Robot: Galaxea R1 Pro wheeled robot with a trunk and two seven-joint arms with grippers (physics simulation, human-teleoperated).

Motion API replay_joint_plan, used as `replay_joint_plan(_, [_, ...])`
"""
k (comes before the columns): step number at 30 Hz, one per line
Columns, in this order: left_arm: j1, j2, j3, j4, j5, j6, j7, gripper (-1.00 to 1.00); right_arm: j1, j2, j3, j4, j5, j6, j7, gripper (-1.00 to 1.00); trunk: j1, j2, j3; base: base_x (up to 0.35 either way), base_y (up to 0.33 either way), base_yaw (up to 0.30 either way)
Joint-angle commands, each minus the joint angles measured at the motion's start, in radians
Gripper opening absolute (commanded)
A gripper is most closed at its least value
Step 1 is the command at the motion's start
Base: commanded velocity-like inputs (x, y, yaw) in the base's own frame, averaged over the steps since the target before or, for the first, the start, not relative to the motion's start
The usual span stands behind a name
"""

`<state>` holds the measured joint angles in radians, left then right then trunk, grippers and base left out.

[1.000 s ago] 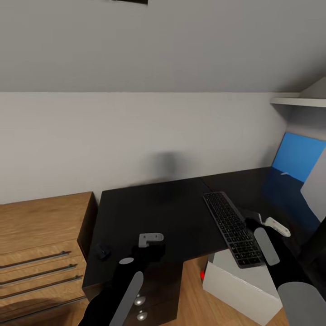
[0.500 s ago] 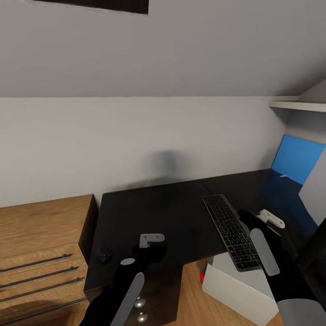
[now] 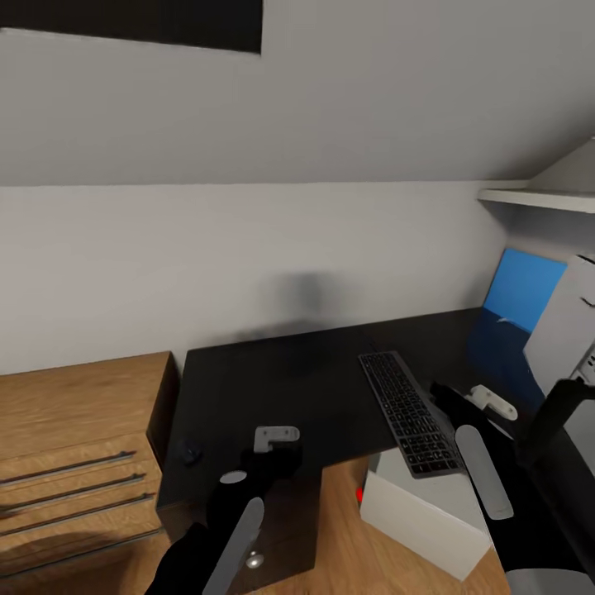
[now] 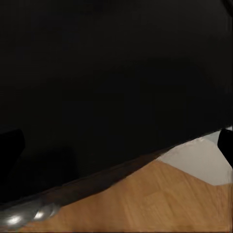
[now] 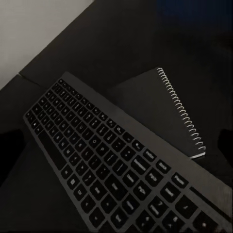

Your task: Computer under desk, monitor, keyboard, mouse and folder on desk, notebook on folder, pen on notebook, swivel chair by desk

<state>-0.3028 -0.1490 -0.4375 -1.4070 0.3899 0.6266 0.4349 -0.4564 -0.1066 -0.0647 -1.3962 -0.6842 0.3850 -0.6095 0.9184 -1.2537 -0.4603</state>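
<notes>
Right gripper (image 3: 487, 402) hangs over the near right part of the desk (image 3: 314, 380), low right of the head frame; I cannot tell how wide its fingers stand, and nothing seems to be held. The keyboard (image 3: 405, 411) lies just beside it, its near end sticking out past the desk edge, above the computer (image 3: 426, 516) on the floor. In the right wrist view the notebook (image 5: 155, 109) lies flat on the black top, its spiral side away from the keyboard (image 5: 116, 165) – the two are touching or almost touching.

The step in hand looks like setting the keyboard fully on the desk, so I would push or lift it inward until no part overhangs, low and slow, because an overhanging end can tip down onto the computer. The notebook is close and may be dragged along.

Left gripper (image 3: 275, 436) waits at lower centre above the front edge, opening not clear. The mouse (image 3: 189, 454) sits alone near the desk's left end, well apart. The monitor (image 3: 566, 330) stands at the right border with the blue panel (image 3: 521, 289) behind – little free room there. A wooden drawer unit (image 3: 74, 430) is at lower left
</notes>
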Motion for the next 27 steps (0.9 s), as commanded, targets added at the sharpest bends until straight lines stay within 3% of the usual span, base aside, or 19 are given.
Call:
replay_joint_plan(1, [-0.001, 0.0, -0.001, -0.001, 0.011, 0.002, 0.01, 1.0, 0.0, 0.0, 0.0, -0.001, -0.006, 0.004, -0.006, 1.0, -0.004, 0.006, 0.002, -0.282, -0.235, 0.0])
replay_joint_plan(9, [-0.001, 0.0, -0.001, -0.001, 0.012, 0.002, 0.01, 1.0, -0.001, 0.002, 0.002, 0.002, -0.006, 0.003, -0.006, 1.0, -0.035, 0.062, 0.027, -0.297, -0.178, 0.0])
replay_joint_plan(27, [-0.001, 0.002, 0.0, -0.001, 0.015, 0.001, 0.01, 1.0, 0.001, 0.002, 0.056, 0.022, -0.006, 0.002, 0.002, 1.0, -0.104, 0.188, 0.084, -0.341, -0.009, 0.0])
